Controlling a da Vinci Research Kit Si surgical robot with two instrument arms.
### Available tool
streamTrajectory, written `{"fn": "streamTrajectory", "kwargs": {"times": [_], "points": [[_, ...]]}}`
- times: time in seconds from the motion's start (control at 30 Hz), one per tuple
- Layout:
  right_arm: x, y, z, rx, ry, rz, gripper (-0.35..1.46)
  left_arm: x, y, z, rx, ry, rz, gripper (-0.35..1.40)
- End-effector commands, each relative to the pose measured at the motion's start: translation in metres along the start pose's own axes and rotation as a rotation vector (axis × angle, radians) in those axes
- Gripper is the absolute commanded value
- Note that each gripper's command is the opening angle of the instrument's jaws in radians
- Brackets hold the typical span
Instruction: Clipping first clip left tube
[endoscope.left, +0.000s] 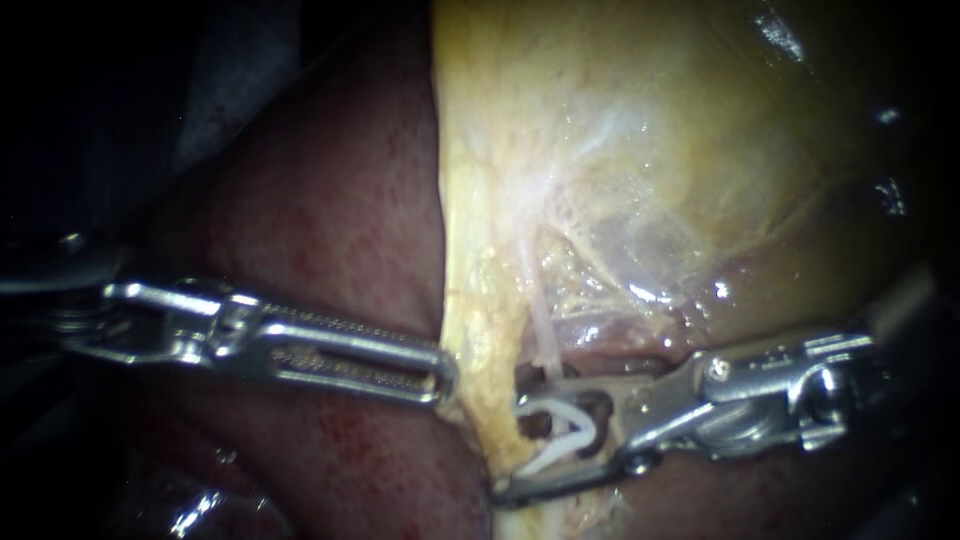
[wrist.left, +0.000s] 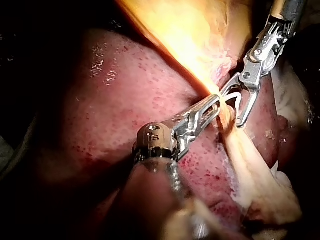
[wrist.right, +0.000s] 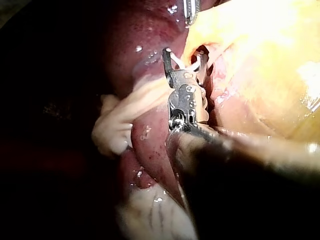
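**First assistant:** Nearest the lens is your right instrument (endoscope.left: 515, 445), coming in from the right. Its claw stands spread wide, yet it is carrying something. The open white clip (endoscope.left: 565, 430) sits inside it, one leg seated against each half. The spread is deliberate, I judge, because the clip has to be open to straddle the tube.

**Second assistant:** The tube (endoscope.left: 540, 320) is the thicker yellow band you see running down from the gallbladder (endoscope.left: 650, 150) between your left claw's tip and the clip. It meets the claw's mouth there. I cannot tell whether it lies fully between the clip's legs. I see a second tube in the endoscope view, the pale thin strand to its right, so this is the left one.

**First assistant:** Your left instrument (endoscope.left: 440, 378) is what makes the tube reachable. Its claw is pressed together on the yellow band's edge, just beside the clip. It looks to be holding that edge aside, toward the liver (endoscope.left: 330, 220), so the band stands taut and bare.

**Second assistant:** The dark red liver lies behind and beneath both shafts, apart from the clip. My judgement is that the clip is not yet closed. Before you squeeze, check that both legs reach past the tube and that the pale strand is not caught between them.
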Motion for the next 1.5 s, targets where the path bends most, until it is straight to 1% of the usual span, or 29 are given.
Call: {"fn": "streamTrajectory", "kwargs": {"times": [0.03,0.17,0.63,0.8,0.97,1.07,1.27,1.5], "points": [[0.0000,0.0000,0.0003,0.001,-0.001,0.000,0.57,0.0000,0.0000,0.0000,0.000,0.000,0.000,-0.35],[0.0000,0.0001,0.0014,-0.003,-0.002,0.003,0.57,0.0000,0.0000,0.0000,0.000,0.000,0.000,-0.35],[0.0007,0.0002,0.0022,-0.007,0.000,0.018,0.50,-0.0001,0.0000,0.0001,0.000,0.000,0.000,-0.35],[0.0008,-0.0003,0.0022,-0.005,-0.001,0.035,0.50,-0.0001,0.0000,0.0000,0.000,0.000,0.000,-0.35],[0.0009,-0.0013,0.0017,0.002,-0.003,0.038,0.49,-0.0001,0.0000,0.0000,0.001,0.000,0.000,-0.35],[0.0013,-0.0018,0.0008,0.007,-0.003,0.041,0.47,-0.0001,0.0000,-0.0001,0.001,0.000,0.000,-0.35],[0.0024,-0.0017,-0.0008,0.013,-0.001,0.051,0.43,-0.0001,0.0000,-0.0001,0.001,0.000,0.000,-0.35],[0.0020,-0.0016,0.0003,0.010,-0.002,0.046,0.40,-0.0001,0.0000,0.0000,0.001,0.000,0.000,-0.35]]}}
